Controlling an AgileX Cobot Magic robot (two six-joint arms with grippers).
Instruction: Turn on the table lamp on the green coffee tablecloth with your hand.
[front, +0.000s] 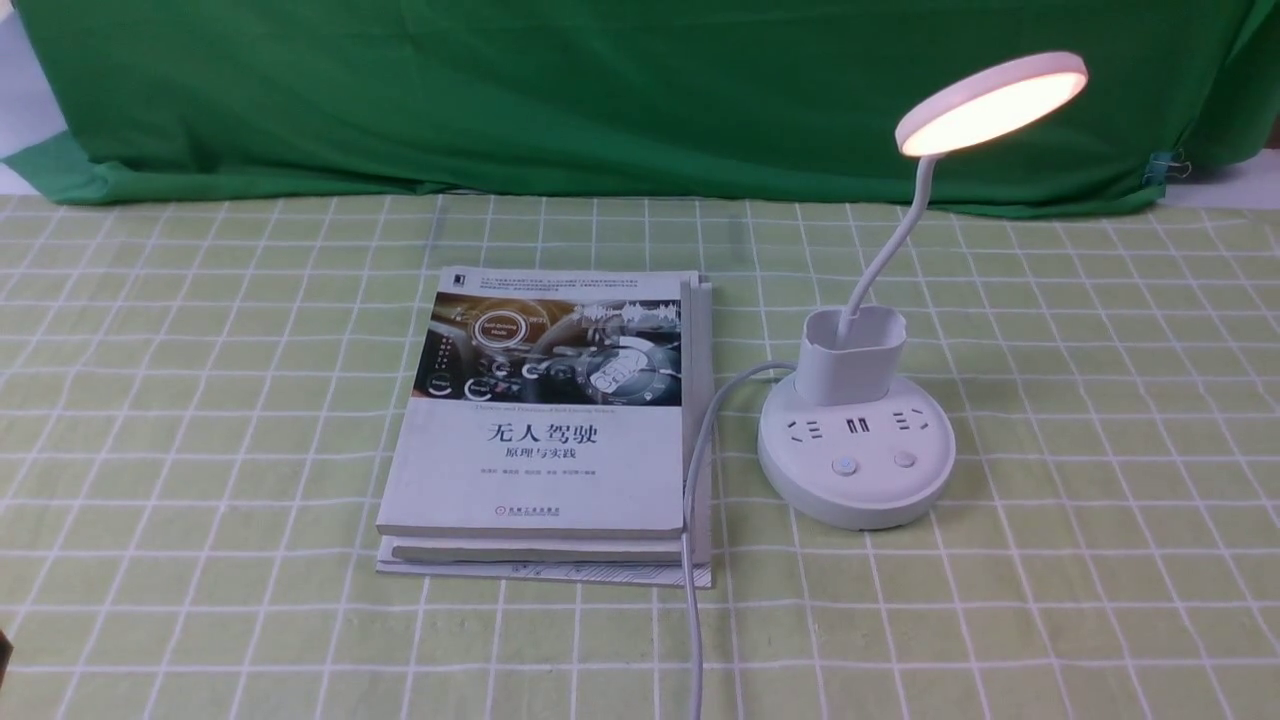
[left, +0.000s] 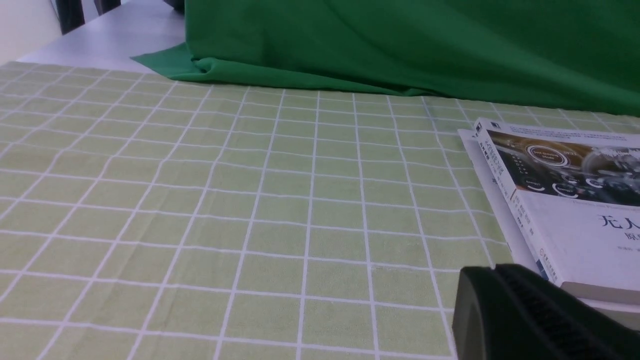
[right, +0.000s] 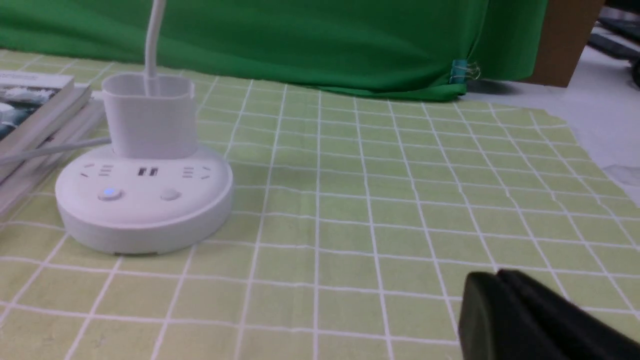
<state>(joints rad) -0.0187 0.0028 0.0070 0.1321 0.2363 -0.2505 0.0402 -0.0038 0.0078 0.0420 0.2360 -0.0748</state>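
Note:
The white table lamp (front: 855, 450) stands right of centre on the green coffee tablecloth (front: 200, 400). Its round disc head (front: 990, 102) glows warm. In the right wrist view the lamp base (right: 142, 200) shows a blue light on one of its two buttons (right: 109, 193). My right gripper (right: 497, 274), the hand, is shut with nothing in it and sits low over the cloth, well clear of the base. My left gripper (left: 495, 269) is shut and empty, well short of the books (left: 565, 200). Neither arm shows in the front view.
A stack of books (front: 550, 420) lies left of the lamp. The lamp's white cord (front: 695, 520) runs along the books toward the front edge. A dark green backdrop cloth (front: 600, 90) hangs behind, held by a clip (right: 457, 70) at the right.

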